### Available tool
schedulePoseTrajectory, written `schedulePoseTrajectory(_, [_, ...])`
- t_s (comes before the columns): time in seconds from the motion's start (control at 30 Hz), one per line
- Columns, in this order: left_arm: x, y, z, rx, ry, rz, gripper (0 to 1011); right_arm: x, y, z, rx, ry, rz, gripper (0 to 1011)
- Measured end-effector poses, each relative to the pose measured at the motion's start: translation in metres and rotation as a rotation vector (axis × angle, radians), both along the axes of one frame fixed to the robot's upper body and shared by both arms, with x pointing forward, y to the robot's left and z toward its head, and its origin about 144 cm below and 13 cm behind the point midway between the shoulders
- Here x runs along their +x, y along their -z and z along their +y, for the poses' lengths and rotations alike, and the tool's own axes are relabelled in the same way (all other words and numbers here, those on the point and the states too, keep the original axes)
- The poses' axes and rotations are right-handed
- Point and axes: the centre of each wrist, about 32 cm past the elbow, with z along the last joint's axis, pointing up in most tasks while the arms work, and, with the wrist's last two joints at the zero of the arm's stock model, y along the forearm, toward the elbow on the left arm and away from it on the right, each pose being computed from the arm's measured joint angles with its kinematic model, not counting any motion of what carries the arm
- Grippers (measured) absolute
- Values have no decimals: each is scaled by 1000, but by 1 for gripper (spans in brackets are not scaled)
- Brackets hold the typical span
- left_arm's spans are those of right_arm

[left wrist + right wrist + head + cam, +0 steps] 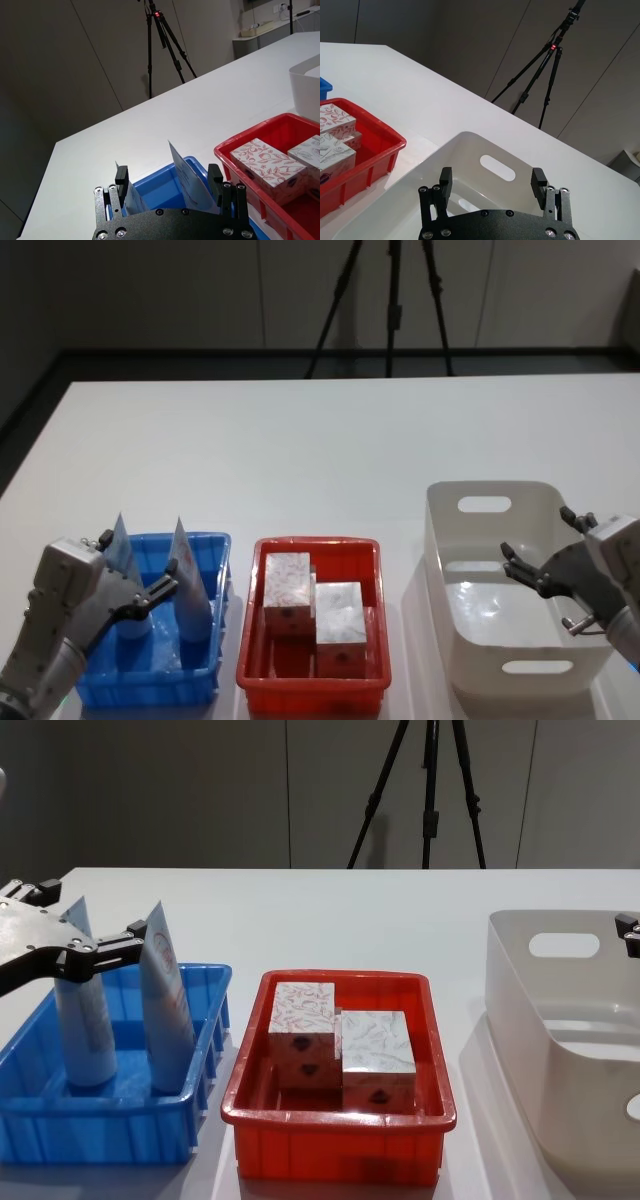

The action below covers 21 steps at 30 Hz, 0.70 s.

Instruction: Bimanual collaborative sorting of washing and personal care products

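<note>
Left gripper [168, 176], jaws spread, hung over two upright tubes [168, 1000] in the blue tray [100, 1132]; right gripper [492, 178], likewise spread, over the beige tub [560, 1050]. Patterned boxes [300, 1025] sat in the red tray [340, 1152].

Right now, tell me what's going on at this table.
Two robot arms are sorting care products. The left gripper hangs over the blue tray, jaws open close to the two upright pale-blue tubes, gripping neither. The right gripper hovers with open jaws above the beige tub. The patterned white boxes sit in the red tray.
</note>
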Motion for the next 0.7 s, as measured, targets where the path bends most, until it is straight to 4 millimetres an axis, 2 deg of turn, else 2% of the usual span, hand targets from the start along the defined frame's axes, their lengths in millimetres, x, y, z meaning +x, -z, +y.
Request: schedulePoseTrajectory(0.7, [0, 0, 0, 0, 0, 0, 1001, 0, 0, 0, 0, 0, 0, 1001])
